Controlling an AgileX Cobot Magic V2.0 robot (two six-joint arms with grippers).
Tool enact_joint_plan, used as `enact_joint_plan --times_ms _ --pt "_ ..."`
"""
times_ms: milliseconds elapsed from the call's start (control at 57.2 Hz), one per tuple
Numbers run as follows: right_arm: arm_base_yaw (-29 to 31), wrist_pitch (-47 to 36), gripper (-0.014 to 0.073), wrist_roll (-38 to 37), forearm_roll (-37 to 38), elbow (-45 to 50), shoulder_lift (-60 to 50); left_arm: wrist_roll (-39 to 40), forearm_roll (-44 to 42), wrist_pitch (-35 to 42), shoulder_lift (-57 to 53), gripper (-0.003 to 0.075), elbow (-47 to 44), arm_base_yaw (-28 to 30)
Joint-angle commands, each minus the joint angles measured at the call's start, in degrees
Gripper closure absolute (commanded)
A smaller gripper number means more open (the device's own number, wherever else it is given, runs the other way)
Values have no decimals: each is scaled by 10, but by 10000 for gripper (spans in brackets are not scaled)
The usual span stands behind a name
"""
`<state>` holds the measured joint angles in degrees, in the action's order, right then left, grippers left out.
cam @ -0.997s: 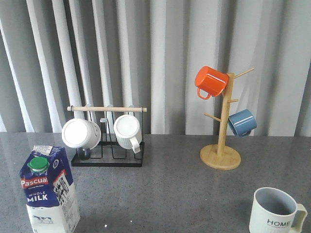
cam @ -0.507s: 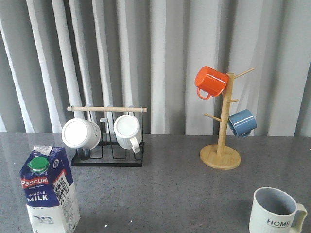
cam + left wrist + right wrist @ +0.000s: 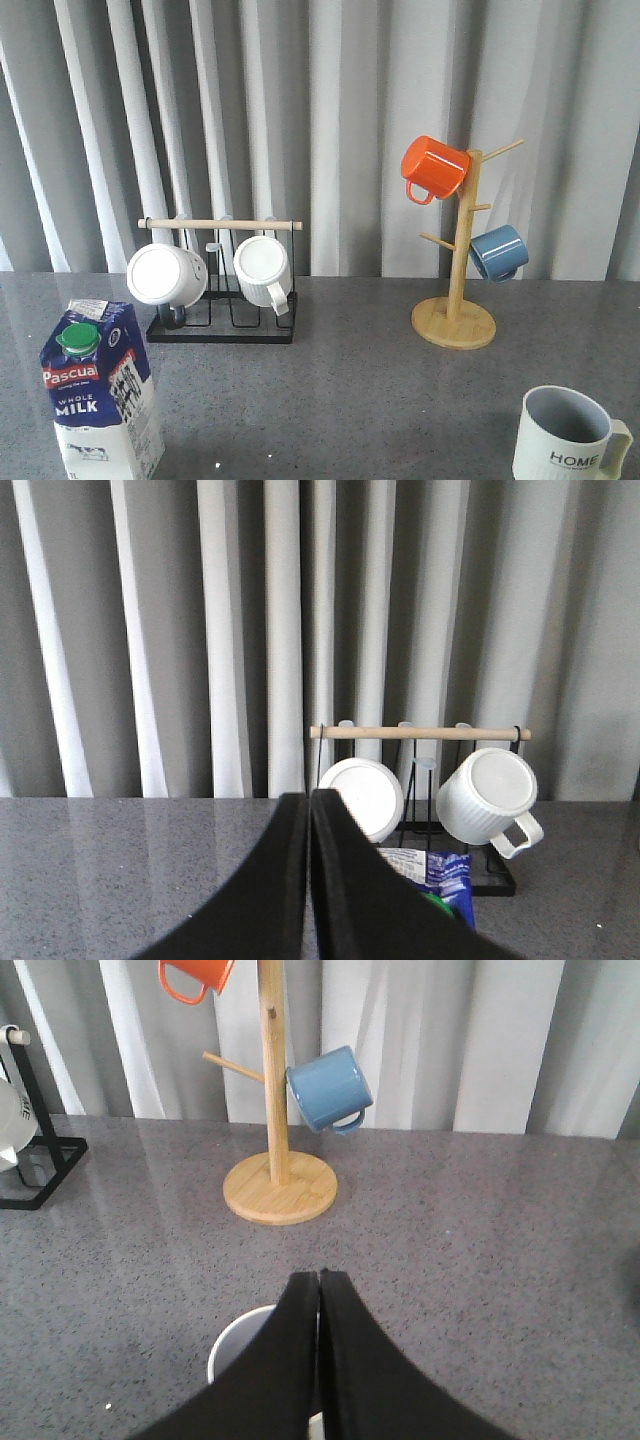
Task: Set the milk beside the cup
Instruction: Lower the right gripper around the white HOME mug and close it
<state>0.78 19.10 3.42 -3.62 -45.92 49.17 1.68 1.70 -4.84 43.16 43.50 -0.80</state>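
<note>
The milk (image 3: 100,395), a dark-blue and white carton with a green cap, stands upright at the front left of the grey table. Its top also shows in the left wrist view (image 3: 445,875), partly hidden behind my left gripper (image 3: 309,798), which is shut and empty above it. The cup (image 3: 568,435), pale with "HOME" lettering, stands at the front right. Its rim shows in the right wrist view (image 3: 240,1345) under my right gripper (image 3: 319,1278), which is shut and empty. Neither gripper shows in the front view.
A black rack with a wooden bar (image 3: 220,280) holds two white mugs at the back left. A wooden mug tree (image 3: 455,300) with an orange mug (image 3: 433,168) and a blue mug (image 3: 498,252) stands at the back right. Grey curtains hang behind the table.
</note>
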Motion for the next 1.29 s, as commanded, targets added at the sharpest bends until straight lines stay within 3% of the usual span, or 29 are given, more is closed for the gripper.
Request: enact_joint_plan --times_ms 0,122,210,315,420,560,664,1171,1276 --pt "0 -24 600 -9 -5 -21 -3 21 6 10 3 723 21 -4" --pt "0 -17 585 -9 -4 -21 -3 21 6 -16 4 689 21 -4" --pt "0 -26 545 -9 13 -21 -3 21 6 -7 4 621 21 -4" --pt "0 -32 450 -8 32 -21 -3 21 6 4 5 473 21 -4" --pt "0 -38 303 -8 41 -21 -3 21 6 4 15 294 21 -4" --pt "0 -50 153 -8 46 -21 -3 21 6 4 19 155 21 -4" --pt "0 -58 120 -9 46 -21 -3 21 6 3 19 132 20 -4" --pt "0 -114 121 -11 40 -21 -3 21 6 3 19 133 20 -4" --pt "2 -99 121 -11 115 -6 -3 21 6 3 19 133 20 -4"
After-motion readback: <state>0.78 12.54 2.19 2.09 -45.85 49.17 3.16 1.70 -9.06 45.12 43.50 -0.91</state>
